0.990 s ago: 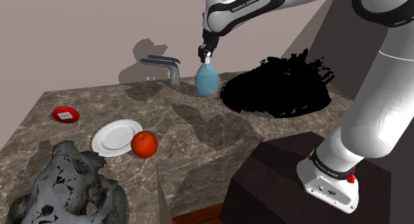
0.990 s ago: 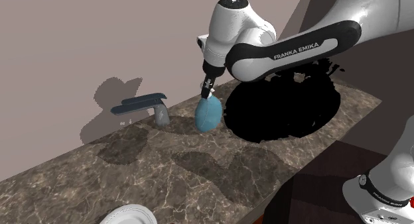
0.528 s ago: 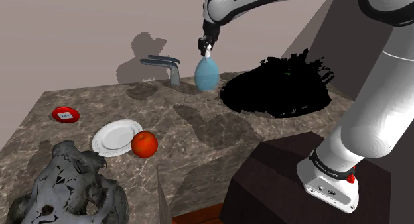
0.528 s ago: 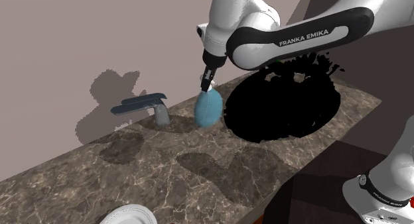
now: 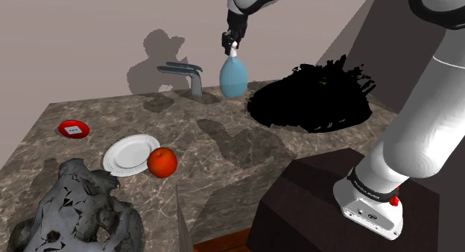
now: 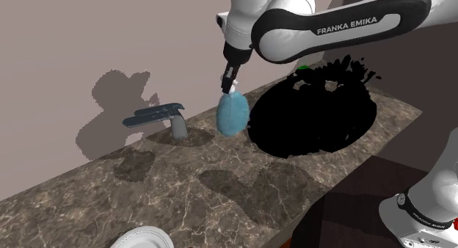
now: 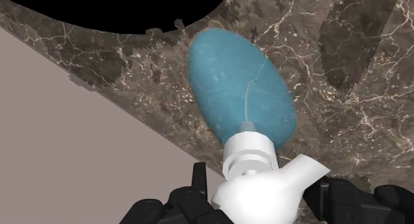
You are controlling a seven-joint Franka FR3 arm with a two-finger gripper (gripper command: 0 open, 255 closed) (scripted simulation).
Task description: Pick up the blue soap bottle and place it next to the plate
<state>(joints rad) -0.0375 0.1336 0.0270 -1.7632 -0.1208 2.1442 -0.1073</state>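
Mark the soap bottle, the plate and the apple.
soap bottle [image 5: 232,79], shoulder view, middle of its blue body.
plate [image 5: 125,155], shoulder view, bare white centre.
apple [image 5: 162,162], shoulder view, middle of its red front.

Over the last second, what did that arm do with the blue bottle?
The black end effector, shut on the white pump of the blue teardrop soap bottle, has raised it above the brown marbled counter. The grey faucet, round white plate, red apple and small red dish stayed put.
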